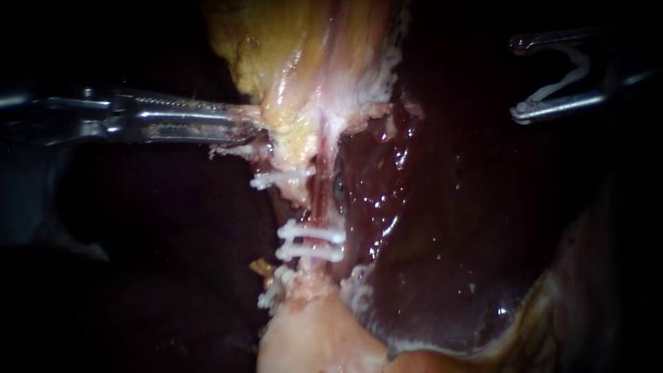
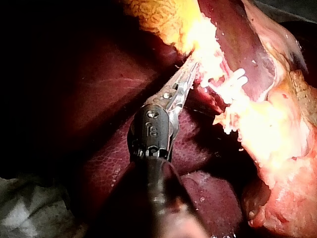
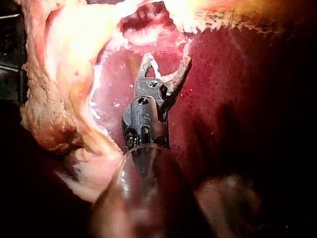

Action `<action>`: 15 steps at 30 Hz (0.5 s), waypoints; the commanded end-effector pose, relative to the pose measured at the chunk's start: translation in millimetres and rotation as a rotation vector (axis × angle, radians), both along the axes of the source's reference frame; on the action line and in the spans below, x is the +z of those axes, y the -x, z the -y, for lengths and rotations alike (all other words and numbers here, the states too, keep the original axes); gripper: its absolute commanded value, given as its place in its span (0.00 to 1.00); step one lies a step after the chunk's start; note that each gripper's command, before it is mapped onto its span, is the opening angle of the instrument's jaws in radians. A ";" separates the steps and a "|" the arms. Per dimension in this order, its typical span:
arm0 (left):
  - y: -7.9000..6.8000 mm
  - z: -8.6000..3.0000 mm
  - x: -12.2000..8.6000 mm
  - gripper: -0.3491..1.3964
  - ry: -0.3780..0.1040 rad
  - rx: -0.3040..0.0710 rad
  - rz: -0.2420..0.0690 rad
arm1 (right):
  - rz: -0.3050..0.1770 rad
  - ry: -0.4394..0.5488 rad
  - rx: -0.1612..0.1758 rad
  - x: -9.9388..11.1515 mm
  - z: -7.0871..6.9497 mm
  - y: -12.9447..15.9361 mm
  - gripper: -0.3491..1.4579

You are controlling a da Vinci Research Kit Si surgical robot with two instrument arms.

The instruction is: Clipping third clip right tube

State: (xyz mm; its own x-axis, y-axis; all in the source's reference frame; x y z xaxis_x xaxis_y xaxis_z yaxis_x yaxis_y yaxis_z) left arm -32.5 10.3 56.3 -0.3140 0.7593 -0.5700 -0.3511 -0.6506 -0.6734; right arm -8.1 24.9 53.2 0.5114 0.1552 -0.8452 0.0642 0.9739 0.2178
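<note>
approach step: right instrument (image 1: 519,77) jaws hold white clip (image 1: 556,86), well apart from right tube (image 1: 322,197); left instrument (image 1: 254,128) clamps tissue (image 1: 290,119); next, straddle tube

white clips (image 1: 311,235), dark red liver (image 1: 442,228), yellow tissue (image 1: 255,48)

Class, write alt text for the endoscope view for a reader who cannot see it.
White clips cross pink tubes at centre, with dark liver to their right. The left instrument holds tissue above them; the right instrument, upper right, carries an open clip, clear of the tubes.
</note>
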 end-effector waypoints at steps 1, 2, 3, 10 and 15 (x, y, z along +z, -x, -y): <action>0.0 0.0 0.0 0.00 0.000 0.000 0.000 | 0.000 0.000 0.000 0.0 0.0 0.0 0.47; -0.1 0.0 -0.1 0.00 0.000 0.001 0.001 | 0.000 0.000 0.000 0.0 0.0 0.0 0.47; -0.2 0.0 -0.3 0.00 -0.001 0.001 0.001 | 0.000 0.000 0.000 0.0 0.0 0.0 0.47; -3.0 -1.2 -3.4 0.00 -0.004 -0.028 0.001 | 0.000 0.000 0.000 0.0 0.0 0.1 0.47; -5.7 -2.9 -7.1 0.00 0.003 -0.082 0.026 | 0.000 0.000 0.000 -0.1 0.0 0.1 0.47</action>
